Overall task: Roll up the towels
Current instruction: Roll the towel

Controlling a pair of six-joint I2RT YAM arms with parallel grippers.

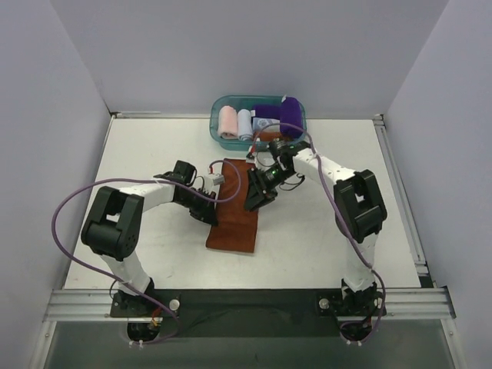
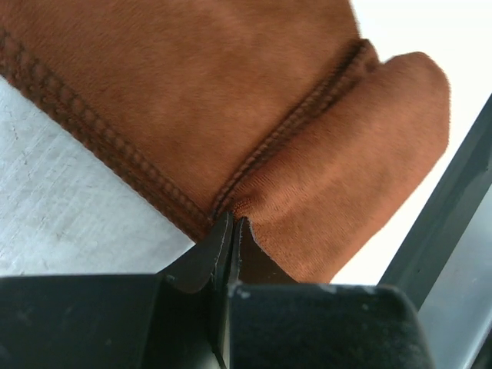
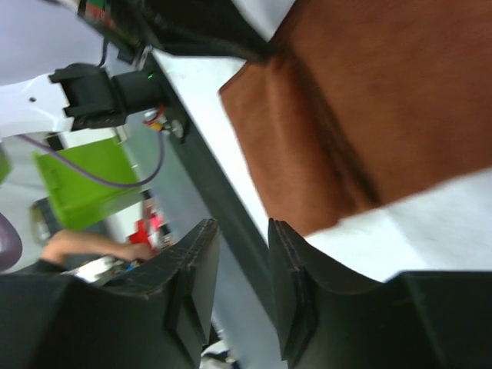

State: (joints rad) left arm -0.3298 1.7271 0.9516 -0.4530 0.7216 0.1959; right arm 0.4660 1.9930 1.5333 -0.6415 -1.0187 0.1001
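Top view, rust-brown towel: laid flat on the desk between the two arms.
Top view, purple towel: seen apparently rolled in the teal bin at the far edge.
Left wrist view, left end effector: closed tight on the rust-brown towel's stitched hem, beside a raised fold.
Right wrist view, right end effector: held parted, with nothing gripped, near the towel's edge.
Handling: the towel is judged soft, light and limp. Hold is best taken at the hemmed edge.
Writing: none can be read.
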